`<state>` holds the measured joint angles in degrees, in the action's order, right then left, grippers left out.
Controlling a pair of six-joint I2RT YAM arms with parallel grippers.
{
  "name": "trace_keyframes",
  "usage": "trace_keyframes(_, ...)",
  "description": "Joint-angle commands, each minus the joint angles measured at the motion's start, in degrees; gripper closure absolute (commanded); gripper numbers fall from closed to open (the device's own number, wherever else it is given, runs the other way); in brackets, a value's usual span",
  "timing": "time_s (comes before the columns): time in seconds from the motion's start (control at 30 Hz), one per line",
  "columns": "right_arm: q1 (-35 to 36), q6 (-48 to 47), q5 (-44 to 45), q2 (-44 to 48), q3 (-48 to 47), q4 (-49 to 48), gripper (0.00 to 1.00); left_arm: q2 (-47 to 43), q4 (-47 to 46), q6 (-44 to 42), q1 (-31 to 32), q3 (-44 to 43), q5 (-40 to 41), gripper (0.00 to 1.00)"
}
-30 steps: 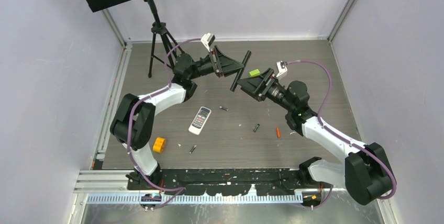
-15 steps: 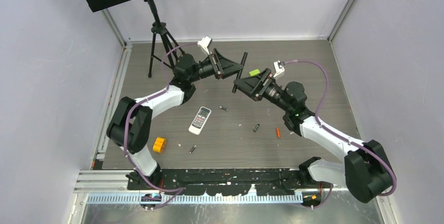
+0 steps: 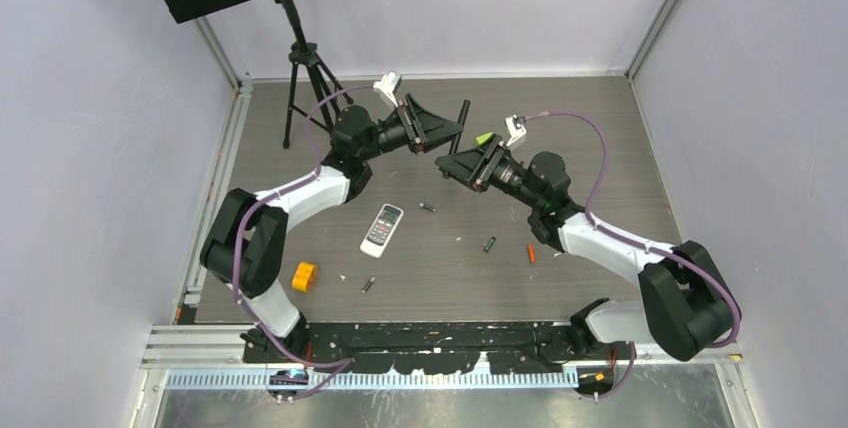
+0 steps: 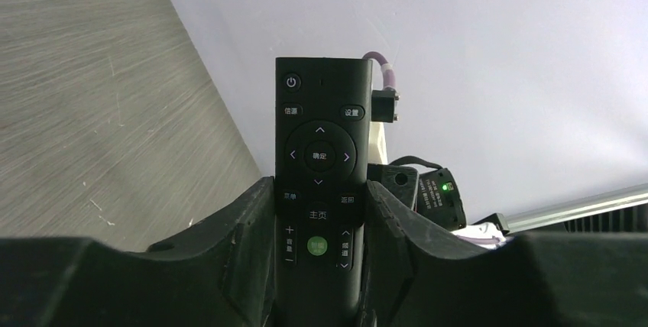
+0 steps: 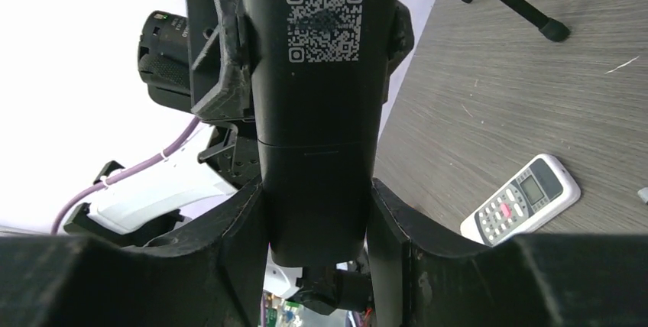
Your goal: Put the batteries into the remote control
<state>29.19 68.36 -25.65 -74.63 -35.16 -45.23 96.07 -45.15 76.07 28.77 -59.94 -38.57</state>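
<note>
A black remote control (image 4: pixel 319 128) is held up in the air above the table's far middle, my left gripper (image 4: pixel 319 189) shut on its button end. My right gripper (image 5: pixel 317 189) has its jaws pressed against both sides of the remote's (image 5: pixel 321 113) other end, its back with the QR label facing this camera. From above, the remote (image 3: pixel 464 110) sticks up between the left gripper (image 3: pixel 445 133) and the right gripper (image 3: pixel 450 163). Several batteries lie loose on the table: dark ones (image 3: pixel 427 207), (image 3: pixel 489 244), (image 3: pixel 368 285) and an orange-red one (image 3: pixel 531 254).
A white remote (image 3: pixel 382 229) lies on the table below the grippers and also shows as the white remote (image 5: pixel 523 199) in the right wrist view. An orange block (image 3: pixel 304 276) sits front left, a lime-green block (image 3: pixel 485 138) behind the right wrist. A tripod (image 3: pixel 300 78) stands back left.
My right gripper moved left onto the remote's lower end and its jaws closed from wide open onto it. The left arm shifted slightly, still holding the remote.
</note>
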Motion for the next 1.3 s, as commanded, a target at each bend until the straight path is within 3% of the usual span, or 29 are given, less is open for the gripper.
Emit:
trace_keyframes(0.0,0.20,-9.97,1.23,1.85,-3.81,6.26,0.73,-4.11,3.53,-4.58,0.25,0.08,-0.20,0.43)
trace_keyframes(0.07,0.34,-17.48,2.08,3.41,-5.22,14.79,0.74,-5.49,10.77,-10.39,0.08,-1.20,-0.89,0.29)
trace_keyframes(0.2,1.41,-34.48,6.16,5.49,-8.67,34.06,0.78,-8.80,33.22,-25.41,0.05,-6.44,0.98,0.18)
trace_keyframes(0.4,5.67,-46.03,11.86,5.52,-12.67,44.66,0.78,-7.82,41.87,-28.79,0.12,-9.40,1.20,0.18)
trace_keyframes(0.5,8.02,-49.09,15.99,4.41,-14.87,48.94,0.79,-6.79,44.58,-28.99,0.30,-10.20,2.01,0.23)
trace_keyframes(0.63,9.39,-50.37,18.49,3.65,-15.78,49.24,0.79,-5.74,51.66,-30.59,0.31,-11.99,4.60,0.37)
trace_keyframes(0.83,10.48,-52.36,20.66,2.11,-17.25,49.88,0.80,-4.48,52.15,-28.34,0.67,-11.78,2.46,0.63)
trace_keyframes(1.0,10.97,-53.35,22.25,1.59,-19.34,52.16,0.79,-3.95,51.37,-25.63,0.67,-11.87,1.72,0.73)
trace_keyframes(1.07,10.98,-52.67,21.57,1.50,-19.62,51.89,0.79,-3.67,49.62,-24.61,0.67,-11.78,1.59,0.82)
trace_keyframes(1.13,10.98,-51.05,21.55,1.58,-19.85,51.95,0.68,-3.48,47.69,-24.23,0.67,-11.72,1.40,0.98)
trace_keyframes(1.17,10.98,-49.81,21.59,1.97,-19.63,51.39,0.55,-3.49,46.34,-24.29,0.62,-11.57,1.18,1.00)
trace_keyframes(1.2,10.98,-48.15,21.63,2.75,-19.03,50.75,0.34,-3.66,44.08,-24.76,0.54,-11.29,1.01,1.00)
trace_keyframes(1.23,10.92,-45.65,20.58,3.84,-17.95,49.28,0.20,-4.01,42.31,-25.26,0.35,-11.01,0.86,1.00)
trace_keyframes(1.27,10.83,-44.53,19.33,5.20,-16.98,48.24,0.13,-4.22,40.97,-25.73,0.01,-10.72,0.75,1.00)
